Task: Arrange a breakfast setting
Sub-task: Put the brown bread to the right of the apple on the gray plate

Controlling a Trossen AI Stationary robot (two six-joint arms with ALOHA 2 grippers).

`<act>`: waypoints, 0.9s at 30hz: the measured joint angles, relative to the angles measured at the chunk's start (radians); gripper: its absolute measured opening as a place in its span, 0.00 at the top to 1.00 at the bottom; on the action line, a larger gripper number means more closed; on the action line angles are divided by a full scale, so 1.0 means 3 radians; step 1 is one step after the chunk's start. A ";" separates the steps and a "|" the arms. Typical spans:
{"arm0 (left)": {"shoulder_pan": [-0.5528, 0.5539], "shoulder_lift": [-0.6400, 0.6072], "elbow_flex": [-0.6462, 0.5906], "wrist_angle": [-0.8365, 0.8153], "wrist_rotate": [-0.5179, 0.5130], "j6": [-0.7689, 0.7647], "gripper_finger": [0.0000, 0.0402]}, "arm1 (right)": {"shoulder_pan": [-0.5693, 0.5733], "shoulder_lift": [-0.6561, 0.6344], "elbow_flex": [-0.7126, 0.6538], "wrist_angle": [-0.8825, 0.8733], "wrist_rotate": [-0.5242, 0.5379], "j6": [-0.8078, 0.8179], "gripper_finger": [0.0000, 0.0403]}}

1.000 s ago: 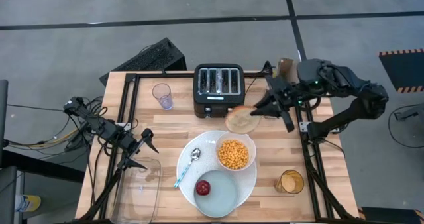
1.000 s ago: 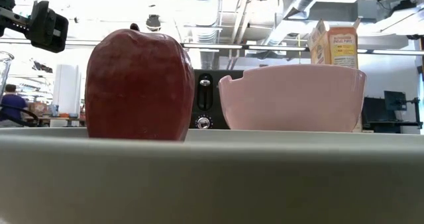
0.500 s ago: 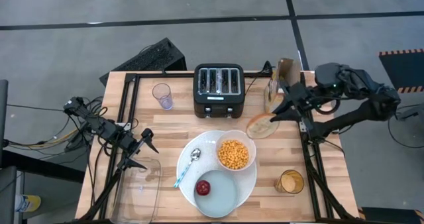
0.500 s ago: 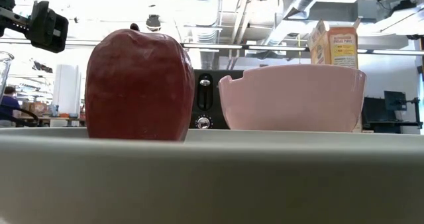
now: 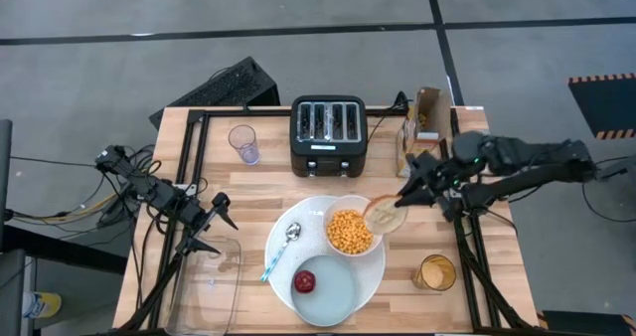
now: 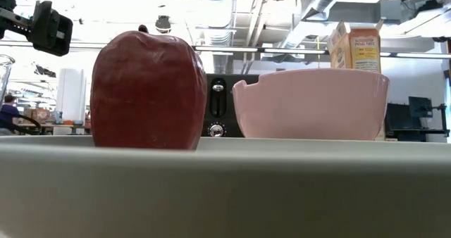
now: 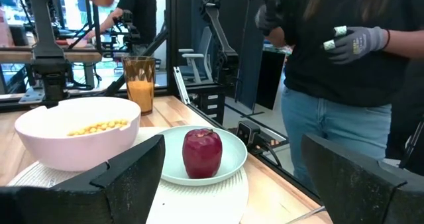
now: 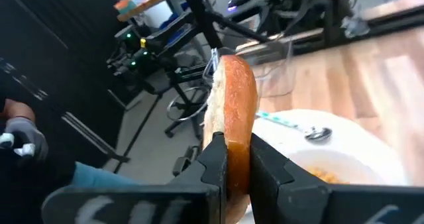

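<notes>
The right gripper's fingers (image 8: pixel 215 161) clench the toasted bagel (image 8: pixel 233 124) on edge, just past the pink bowl (image 5: pixel 353 229) of yellow cereal (image 5: pixel 350 231) on the large round white plate (image 5: pixel 283 258), while the left gripper (image 5: pixel 216 227) waits with fingers spread over the tabletop (image 5: pixel 268 177).

Black toaster (image 5: pixel 329 135) at the table's back; clear cup (image 5: pixel 243 143) beside it; carton (image 5: pixel 425 117), possibly cereal; amber glass (image 5: pixel 435 272).

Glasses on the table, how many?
2. An empty clear glass stands left of the toaster; a glass of orange drink stands near the table's front right corner.
</notes>
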 joint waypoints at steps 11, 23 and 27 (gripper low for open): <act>0.0000 0.0000 0.0000 0.0000 0.0000 -0.0006 0.16 | 0.0533 0.0264 -0.0805 0.0876 0.0230 0.0232 0.85; 0.0000 0.0000 0.0000 -0.0001 0.0000 -0.0005 0.16 | 0.0849 0.0965 -0.0828 0.1498 0.0455 0.0266 0.85; 0.0000 0.0001 0.0000 0.0000 0.0000 -0.0006 0.16 | 0.0848 0.1147 -0.0827 0.1599 0.0465 0.0373 0.85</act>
